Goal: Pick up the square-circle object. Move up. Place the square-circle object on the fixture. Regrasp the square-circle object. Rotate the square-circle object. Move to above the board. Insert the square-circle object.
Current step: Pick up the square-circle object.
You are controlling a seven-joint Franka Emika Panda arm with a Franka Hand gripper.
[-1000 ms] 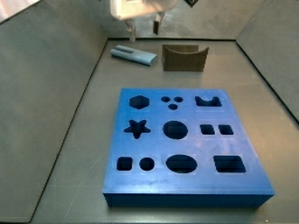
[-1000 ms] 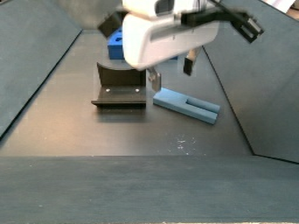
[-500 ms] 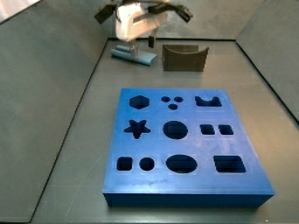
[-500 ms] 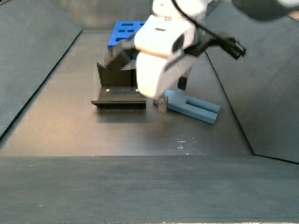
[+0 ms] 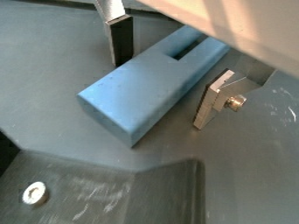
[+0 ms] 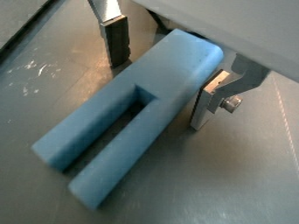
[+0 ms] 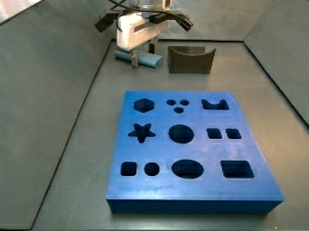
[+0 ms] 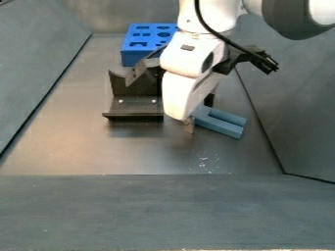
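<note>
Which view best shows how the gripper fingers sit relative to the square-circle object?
A wrist view: the square-circle object lies between the gripper fingers, neither visibly touching. The other wrist picture shows the same. In both side views the gripper body hides only part of it.

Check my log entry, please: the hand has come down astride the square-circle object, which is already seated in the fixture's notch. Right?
Not quite. The hand is astride the square-circle object, but in both wrist views the piece lies flat on the floor; a side view shows it beside the fixture, not in its notch.
</note>
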